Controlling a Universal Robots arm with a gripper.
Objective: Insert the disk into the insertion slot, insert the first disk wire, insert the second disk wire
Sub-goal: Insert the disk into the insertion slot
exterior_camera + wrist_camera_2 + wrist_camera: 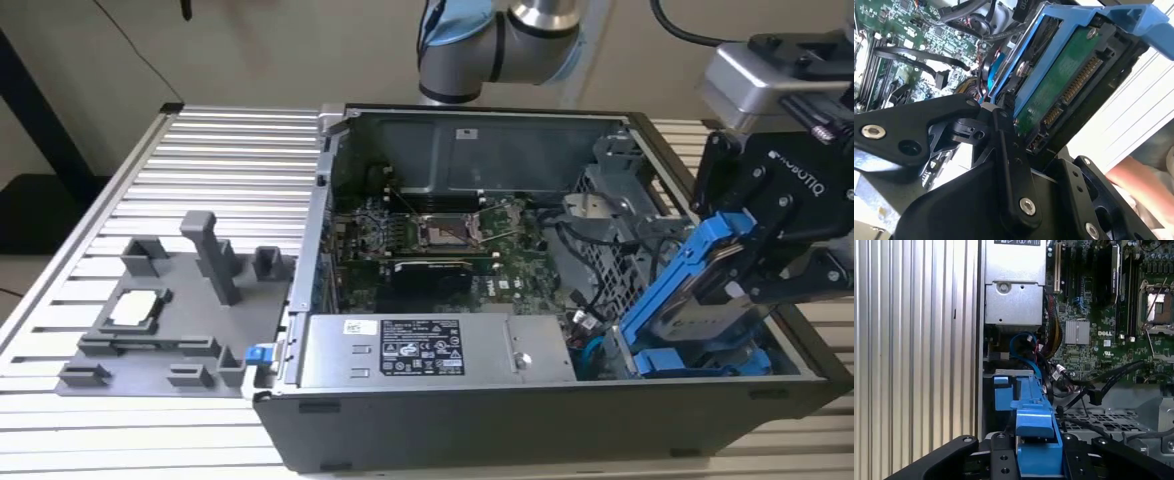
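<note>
My tool (750, 268), black and two-fingered, is clamped on the disk (705, 295), a flat silver hard drive framed by a bright blue plastic carrier, at the exterior view's right. In the first wrist view my fingers (1000, 456) squeeze the blue carrier from both flanks. The second wrist view shows the drive's green circuit board (1069, 85) with its row of connector pins facing the camera.

The disk stands steeply tilted. Its upper end leans toward the exterior view's right, and its lower end is down inside the case at the insertion slot (603, 345), the rectangular grey sheet-metal drive cage opening in the lower right of the exterior view. I cannot tell how far it is seated.

Just beside the slot, a looped blue cable (1021, 340) and black cables (1104, 385) lie loose. Next comes the silver power supply box (427, 350) with its white label, then the green motherboard (441, 240) in the open grey computer case (331, 190). The case sits on a ribbed aluminium table (200, 150). A grey plastic fixture tray (147, 330) is at the exterior view's left.
</note>
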